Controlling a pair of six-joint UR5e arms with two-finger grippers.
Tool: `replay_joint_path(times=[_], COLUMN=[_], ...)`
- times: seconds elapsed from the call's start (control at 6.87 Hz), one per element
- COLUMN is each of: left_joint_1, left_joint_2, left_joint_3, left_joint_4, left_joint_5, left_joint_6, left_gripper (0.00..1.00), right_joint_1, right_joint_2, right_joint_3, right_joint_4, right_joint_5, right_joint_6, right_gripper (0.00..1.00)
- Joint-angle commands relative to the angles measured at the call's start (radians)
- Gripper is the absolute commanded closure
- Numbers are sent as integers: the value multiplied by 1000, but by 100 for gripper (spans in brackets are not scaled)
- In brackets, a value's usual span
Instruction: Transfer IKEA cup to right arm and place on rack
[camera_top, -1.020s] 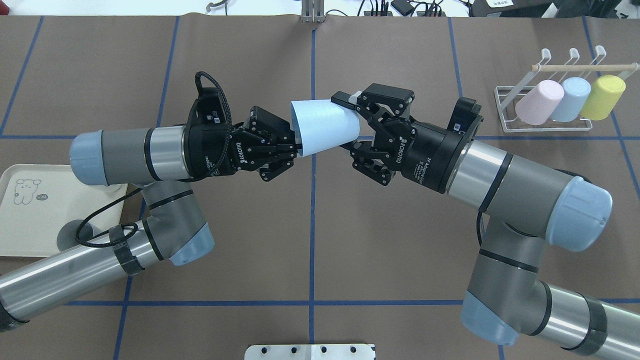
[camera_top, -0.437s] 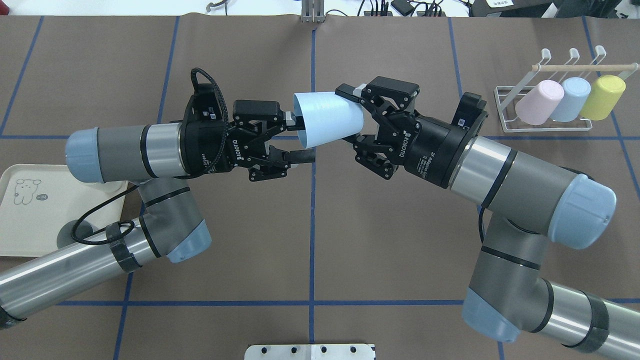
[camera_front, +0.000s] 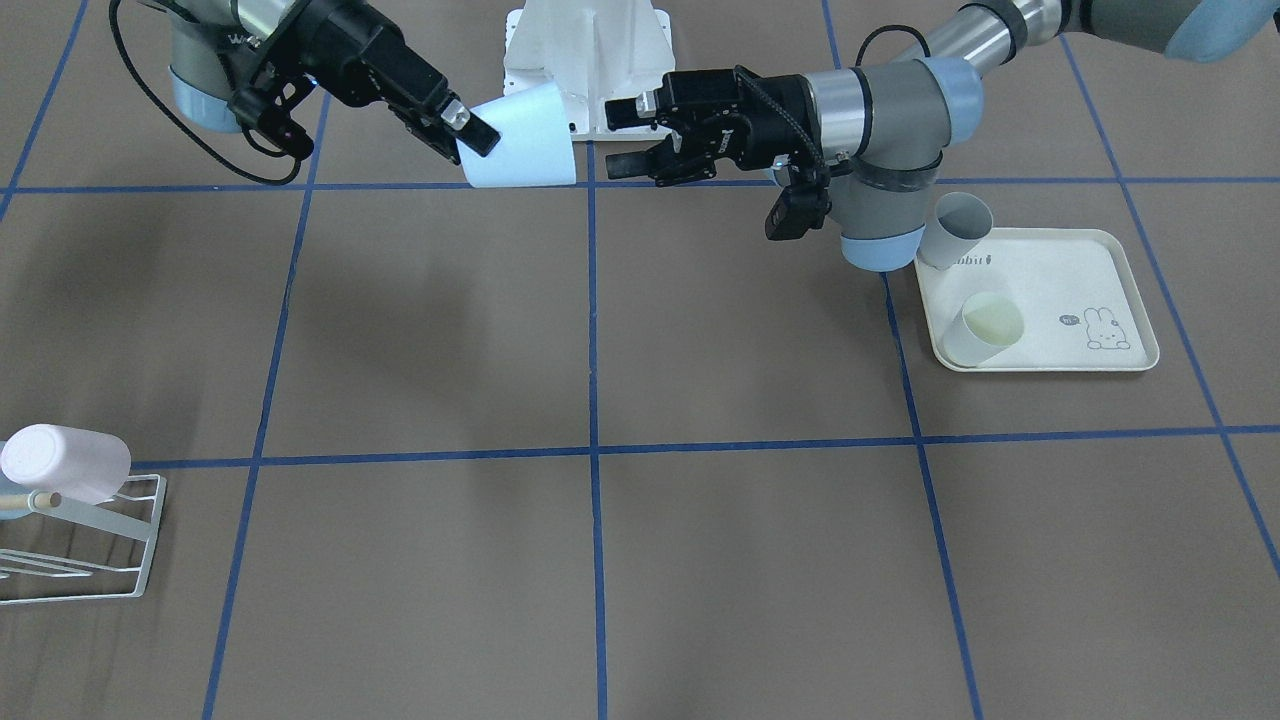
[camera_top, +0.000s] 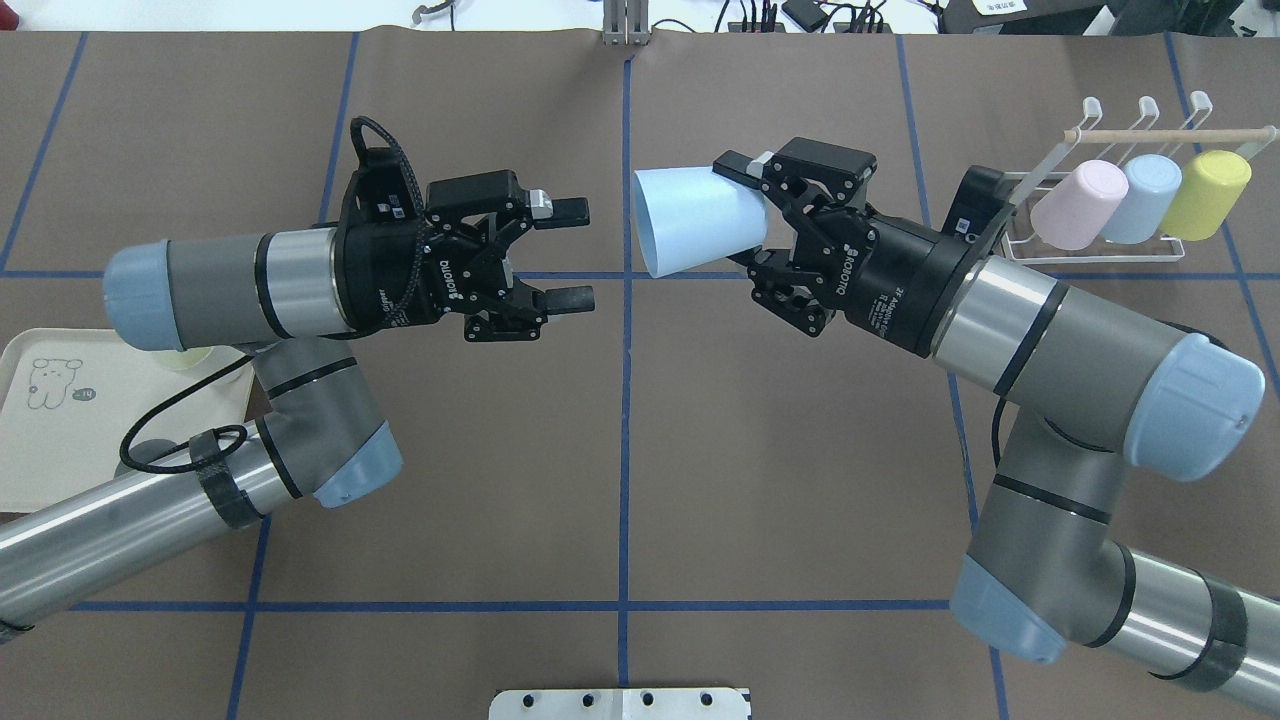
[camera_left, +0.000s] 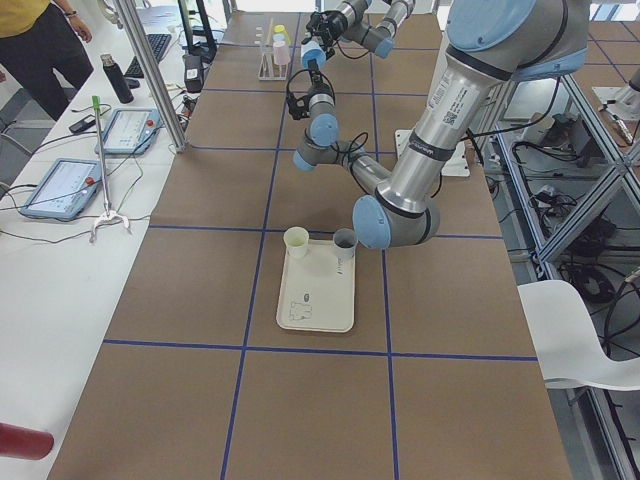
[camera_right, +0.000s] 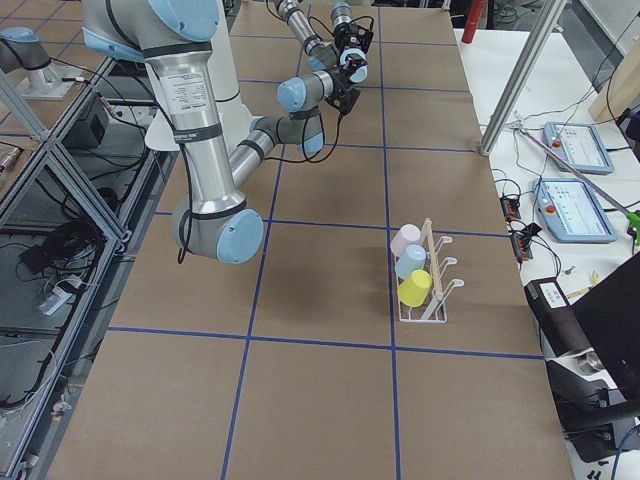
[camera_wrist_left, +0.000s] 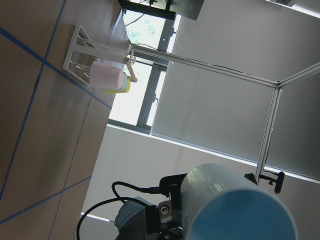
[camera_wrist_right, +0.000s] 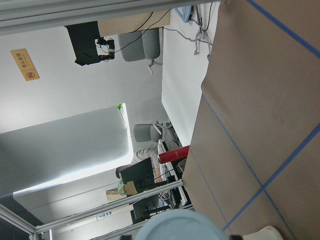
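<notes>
The light blue IKEA cup (camera_top: 695, 235) hangs on its side above the table's middle, its mouth toward my left arm. My right gripper (camera_top: 738, 215) is shut on its base end, one finger over the top of the cup. My left gripper (camera_top: 578, 254) stands open a short gap to the cup's left, touching nothing. In the front-facing view the cup (camera_front: 525, 140) is held by the right gripper (camera_front: 470, 135), and the open left gripper (camera_front: 620, 138) faces it. The white wire rack (camera_top: 1150, 134) with a wooden rod stands at the far right.
On the rack's prongs sit a pink cup (camera_top: 1078, 205), a pale blue cup (camera_top: 1140, 198) and a yellow cup (camera_top: 1208, 193). A cream tray (camera_front: 1060, 270) with a rabbit drawing lies on the left arm's side, holding a grey cup (camera_front: 958, 230) and a cream cup (camera_front: 985, 330).
My left gripper opened, let go of the cup's rim and drew back to the left. The right gripper, still shut on the cup, carried it to the right.
</notes>
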Motion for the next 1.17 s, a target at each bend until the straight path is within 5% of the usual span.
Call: replay_joint_path(times=[0.0,0.73,1.02], left_joint_1=[-30,-25,-19], left_joint_2=[16,17,14], left_joint_3=[4,4,23], left_joint_4=[3,46,51], left_joint_5=[-3,4,5], left_joint_6=[1,90,96], left_gripper=[0,0,0], right_joint_1=[72,429,585], right_joint_2=[-80,-60,-33], right_joint_3=[-2,-13,-134], right_joint_4=[-77,-626,-645], right_joint_5=[5,18,237], right_joint_6=[-234,-883,-1036], right_gripper=[100,100,100])
